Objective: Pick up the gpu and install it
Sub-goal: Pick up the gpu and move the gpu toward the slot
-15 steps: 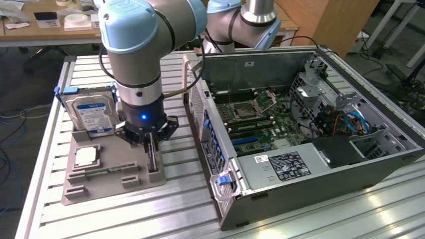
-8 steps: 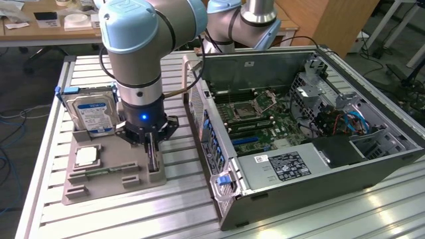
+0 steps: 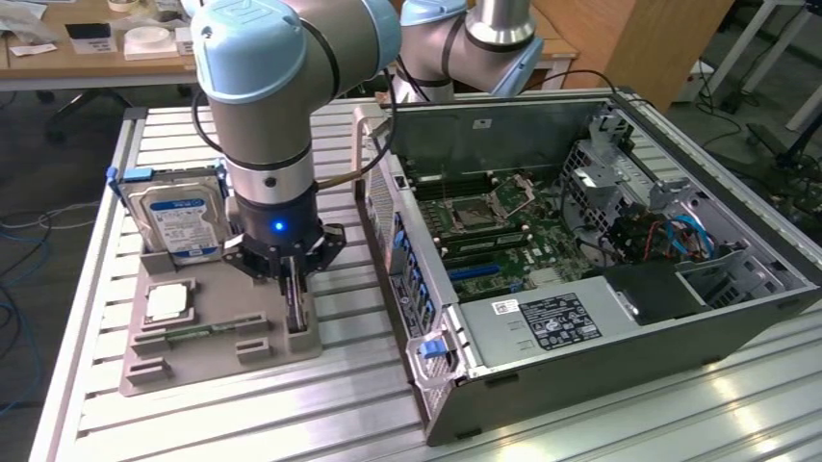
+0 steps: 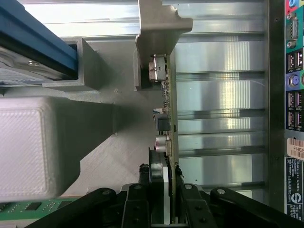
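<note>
The gpu [image 3: 298, 300] stands on edge in a slot at the near corner of the grey holder tray [image 3: 212, 361], on the side toward the computer case. In the wrist view it is a thin green board seen edge-on [image 4: 169, 114], with its silver bracket [image 4: 159, 28] at the far end. My gripper [image 3: 295, 277] points straight down over the card. Its black fingers [image 4: 137, 204] sit on both sides of the card's upper edge, and the gripper [image 4: 164, 197] is shut on it. The card still rests in the tray slot.
The tray also holds an upright hard drive [image 3: 180, 217] with a blue-white label, a pale square chip [image 3: 169, 303] and a green memory stick [image 3: 192, 332]. The open computer case [image 3: 719, 308] with its motherboard [image 3: 501, 241] lies close on the exterior view's right. Its rear ports [image 4: 294, 95] border the slatted table [image 4: 223, 95].
</note>
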`<action>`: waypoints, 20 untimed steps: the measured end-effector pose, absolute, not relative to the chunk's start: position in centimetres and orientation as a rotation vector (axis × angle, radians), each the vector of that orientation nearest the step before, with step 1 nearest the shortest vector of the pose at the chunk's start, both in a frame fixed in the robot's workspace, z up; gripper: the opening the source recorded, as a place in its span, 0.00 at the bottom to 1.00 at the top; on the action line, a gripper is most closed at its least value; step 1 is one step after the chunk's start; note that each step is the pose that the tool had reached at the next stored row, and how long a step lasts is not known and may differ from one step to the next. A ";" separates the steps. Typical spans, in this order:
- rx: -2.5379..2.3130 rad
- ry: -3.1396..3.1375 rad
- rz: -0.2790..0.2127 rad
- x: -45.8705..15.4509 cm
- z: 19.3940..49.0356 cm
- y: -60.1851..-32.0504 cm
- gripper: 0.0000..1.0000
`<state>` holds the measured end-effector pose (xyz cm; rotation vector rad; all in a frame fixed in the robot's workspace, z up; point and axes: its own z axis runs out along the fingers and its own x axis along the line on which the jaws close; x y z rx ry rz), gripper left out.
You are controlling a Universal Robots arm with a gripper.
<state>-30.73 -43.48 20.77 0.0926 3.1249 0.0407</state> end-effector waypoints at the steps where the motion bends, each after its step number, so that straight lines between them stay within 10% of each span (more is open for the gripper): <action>1: 0.093 3.125 0.041 -30.7 20.8 -43.5 0.28; 20: 0.093 3.125 0.051 -30.7 28.1 -43.5 0.28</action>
